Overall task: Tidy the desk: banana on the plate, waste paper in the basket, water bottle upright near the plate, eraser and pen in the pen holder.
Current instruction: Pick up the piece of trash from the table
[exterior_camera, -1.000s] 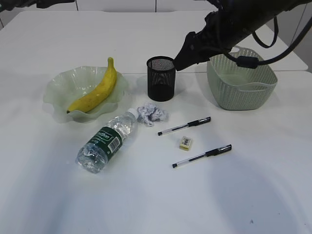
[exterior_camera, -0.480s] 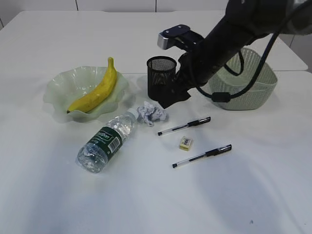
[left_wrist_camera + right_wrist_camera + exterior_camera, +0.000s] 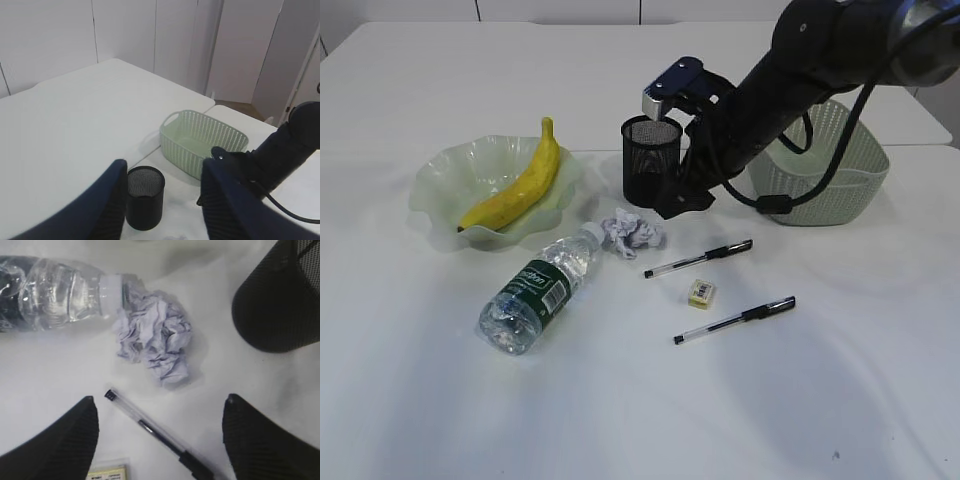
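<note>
A yellow banana [image 3: 515, 190] lies on the pale green plate [image 3: 432, 188]. The water bottle [image 3: 535, 295] lies on its side, its cap next to the crumpled waste paper [image 3: 633, 233]. Two pens [image 3: 698, 258] [image 3: 735, 320] and a yellow eraser [image 3: 701, 292] rest on the table. My right gripper [image 3: 677, 204] hangs open just right of the black mesh pen holder [image 3: 650, 160], above and behind the paper. The right wrist view shows the paper [image 3: 155, 342] ahead of the open right gripper [image 3: 159, 400] and a pen [image 3: 155, 432] below it. My left gripper [image 3: 165, 165] is open, high up and holding nothing.
The green basket [image 3: 820, 170] stands at the back right, partly behind my right arm [image 3: 790, 70]. From the left wrist view the pen holder [image 3: 145, 197], the basket [image 3: 202, 142] and the right arm [image 3: 280, 155] lie below. White table all around.
My right arm has come down beside the pen holder, close over the waste paper. Its jaws stay open. Objects on the table have not moved.
</note>
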Action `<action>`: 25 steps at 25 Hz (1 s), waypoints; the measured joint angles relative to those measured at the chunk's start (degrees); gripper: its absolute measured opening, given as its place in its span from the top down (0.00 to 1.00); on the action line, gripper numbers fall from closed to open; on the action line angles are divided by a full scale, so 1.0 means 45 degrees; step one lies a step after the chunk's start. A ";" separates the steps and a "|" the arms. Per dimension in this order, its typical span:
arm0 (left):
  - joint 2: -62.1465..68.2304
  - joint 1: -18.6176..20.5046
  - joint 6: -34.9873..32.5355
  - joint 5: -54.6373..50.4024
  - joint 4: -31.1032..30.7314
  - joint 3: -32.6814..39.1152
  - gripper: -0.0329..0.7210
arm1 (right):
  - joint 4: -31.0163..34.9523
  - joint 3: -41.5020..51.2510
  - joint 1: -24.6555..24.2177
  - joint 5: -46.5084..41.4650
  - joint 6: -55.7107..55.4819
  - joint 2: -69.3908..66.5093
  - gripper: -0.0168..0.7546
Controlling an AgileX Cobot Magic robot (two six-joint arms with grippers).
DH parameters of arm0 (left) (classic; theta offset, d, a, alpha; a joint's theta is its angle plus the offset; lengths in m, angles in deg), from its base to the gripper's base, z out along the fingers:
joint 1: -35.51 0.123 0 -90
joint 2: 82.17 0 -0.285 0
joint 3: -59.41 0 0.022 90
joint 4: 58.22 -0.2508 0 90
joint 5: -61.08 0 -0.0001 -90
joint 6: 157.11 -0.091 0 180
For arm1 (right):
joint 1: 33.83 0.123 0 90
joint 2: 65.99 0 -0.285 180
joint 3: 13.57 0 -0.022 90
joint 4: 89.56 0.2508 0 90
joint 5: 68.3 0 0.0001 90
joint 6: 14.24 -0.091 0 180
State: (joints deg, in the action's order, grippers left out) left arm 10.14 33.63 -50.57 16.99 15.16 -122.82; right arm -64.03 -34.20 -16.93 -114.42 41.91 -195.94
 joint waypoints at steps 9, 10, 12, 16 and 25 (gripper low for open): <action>-0.0155 0.0000 0.0100 -0.0715 -0.0284 0.0000 0.50 | 0.0400 -0.0020 0.0000 0.0480 0.1089 -0.0386 0.24; -0.0218 0.0000 0.0100 -0.0773 -0.0443 0.0000 0.50 | 0.0494 -0.0020 0.0000 0.0480 0.1230 -0.0466 0.24; -0.0349 0.0000 0.0100 -0.0860 -0.0670 0.0000 0.50 | 0.0611 -0.0020 0.0000 0.0480 0.1538 -0.0595 0.24; -0.0539 0.0000 0.0126 -0.1143 -0.0918 0.0000 0.50 | 0.0793 -0.0020 0.0000 0.0646 0.2327 -0.0756 0.24; -0.0597 0.0000 0.0644 -0.1452 -0.1408 0.0000 0.50 | 0.1564 -0.0020 0.0000 0.1238 0.4051 -0.1204 0.24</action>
State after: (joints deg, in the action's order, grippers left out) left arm 7.45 33.63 -47.67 10.46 8.83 -122.82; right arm -56.99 -34.29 -16.93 -108.84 60.14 -201.36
